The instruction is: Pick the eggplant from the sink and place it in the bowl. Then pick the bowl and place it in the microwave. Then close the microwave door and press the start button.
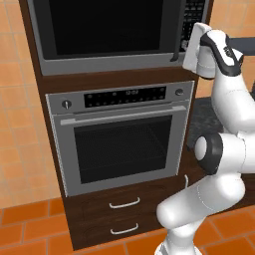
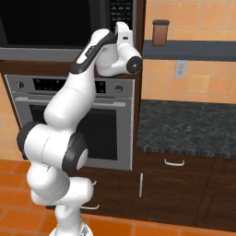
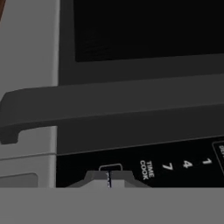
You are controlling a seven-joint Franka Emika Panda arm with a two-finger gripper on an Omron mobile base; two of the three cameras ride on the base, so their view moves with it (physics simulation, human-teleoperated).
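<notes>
With the microwave door (image 1: pixel 107 30) lying flush in its steel frame, the microwave (image 1: pixel 60 64) reads as closed: wide black window, grey surround, built into the dark wood column above the oven (image 1: pixel 119 139).

Gripper (image 3: pixel 109 178): raised to the lower right corner of the microwave, fingertips pinched together with nothing between them. From the hand camera they sit at a small outlined key on the black keypad strip (image 3: pixel 175 164), just beside the "TIME COOK" label and the digits 7, 4, 1; whether they actually touch the key is hard to tell at this angle.

Door handle (image 3: pixel 109 107): dark bar running beside the keypad, between it and the window.

Arm: white with dark joints, bent upward, wrist level with the microwave's bottom edge.

Oven: steel front, horizontal bar handle, two knobs and a dark display strip, directly beneath the microwave. Two drawers (image 1: pixel 122 214) with pale curved pulls lie below it.

Counter (image 2: pixel 189 124): dark speckled stone, to the right of the column, over dark cabinets. A brown canister (image 2: pixel 160 32) stands on a grey shelf (image 2: pixel 193 50) above it, against orange tiled wall.
</notes>
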